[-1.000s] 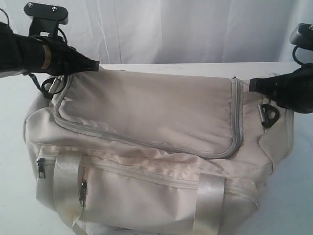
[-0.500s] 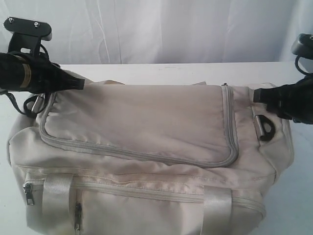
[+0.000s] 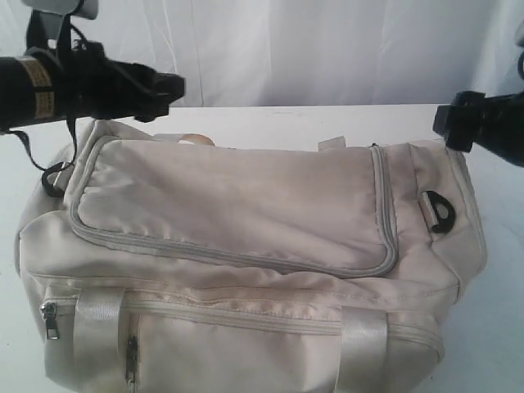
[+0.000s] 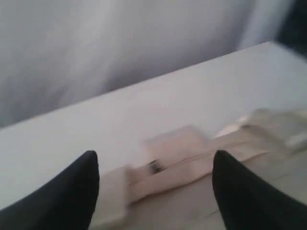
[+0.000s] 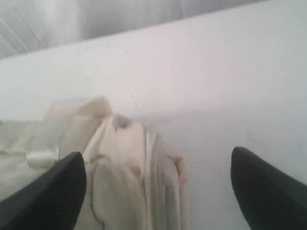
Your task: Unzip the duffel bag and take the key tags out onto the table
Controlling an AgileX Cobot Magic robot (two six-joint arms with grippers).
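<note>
The left gripper (image 4: 154, 154) is open: its two black fingers (image 4: 72, 191) stand wide apart with nothing between them. The right gripper (image 5: 157, 153) is also open and empty.

In the exterior view, each arm reaches in roughly level from its own side. Each gripper sits above one end of the duffel bag (image 3: 246, 205), and neither touches the fabric.

The duffel bag lies on the table (image 3: 270, 119), between the two grippers. Its top flap lies flat, and grey zipper tape (image 3: 246, 260) runs round the flap's edge.

Only the exterior view shows the following:
- the whole bag
- a black strap ring (image 3: 440, 211) near the right end
- the webbing handles (image 3: 360, 344) on the near side
- a zip pull (image 3: 51, 319) at the near left corner

The left wrist view shows a blurred strip of the bag's far edge between the fingers and to their right. A small dark part (image 4: 154, 166) on it is too blurred for us to identify.

The right wrist view shows crumpled cream fabric at the bag's right end, with bare tabletop beside it.
</note>
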